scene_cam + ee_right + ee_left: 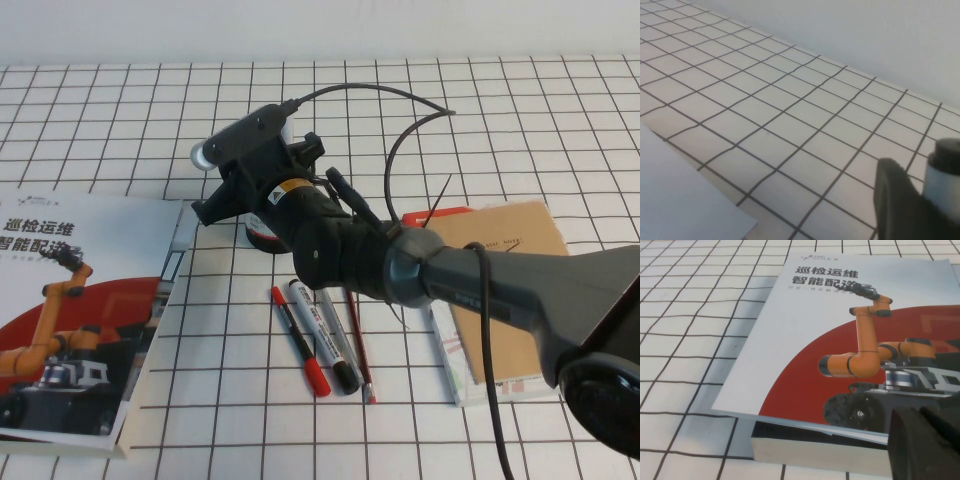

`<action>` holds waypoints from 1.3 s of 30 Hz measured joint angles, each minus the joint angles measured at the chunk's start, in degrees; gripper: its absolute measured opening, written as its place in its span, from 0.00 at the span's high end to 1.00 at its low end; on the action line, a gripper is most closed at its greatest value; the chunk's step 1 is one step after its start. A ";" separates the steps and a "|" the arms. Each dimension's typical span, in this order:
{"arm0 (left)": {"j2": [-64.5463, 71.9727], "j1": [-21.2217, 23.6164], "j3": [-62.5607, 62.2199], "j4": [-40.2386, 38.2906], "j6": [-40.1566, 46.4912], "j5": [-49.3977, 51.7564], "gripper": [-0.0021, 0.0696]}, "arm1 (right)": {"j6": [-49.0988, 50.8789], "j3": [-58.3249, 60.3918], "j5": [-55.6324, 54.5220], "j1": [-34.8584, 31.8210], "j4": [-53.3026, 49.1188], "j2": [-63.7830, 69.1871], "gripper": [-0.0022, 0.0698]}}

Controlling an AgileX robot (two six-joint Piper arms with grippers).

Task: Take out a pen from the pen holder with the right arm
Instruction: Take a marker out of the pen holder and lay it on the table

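Note:
My right arm reaches across the table middle, and its gripper [212, 207] hangs by the booklet's far right corner. In the right wrist view one dark finger [892, 195] presses against a white pen with a black cap [944, 182], so the gripper is shut on that pen. The arm hides most of the pen holder [262, 237]; only a small red and white part shows under the wrist. My left gripper [925, 445] hovers low in front of the booklet's near edge and does not show in the high view.
A red pen [300, 340], a black marker [325, 335] and a thin red pencil [360, 350] lie in front of the arm. A robot booklet [70, 310] covers the left side. A brown notebook [515, 300] on other books lies at the right.

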 joint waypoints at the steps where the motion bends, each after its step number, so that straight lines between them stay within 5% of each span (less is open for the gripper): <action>1: 0.00 0.00 0.00 0.00 0.00 0.00 0.97 | 0.00 0.00 0.12 0.00 0.05 -0.12 0.84; 22: 0.00 0.00 0.00 0.00 0.00 0.00 0.97 | -1.31 0.29 5.61 0.00 -1.77 -11.73 0.84; 30: 0.00 0.00 0.00 0.00 0.00 0.00 0.97 | 1.32 0.29 23.92 0.00 -2.47 -21.32 0.84; 39: 0.00 0.00 0.00 0.00 0.00 0.00 0.97 | 24.00 0.29 49.94 -1.41 -8.01 -26.55 0.84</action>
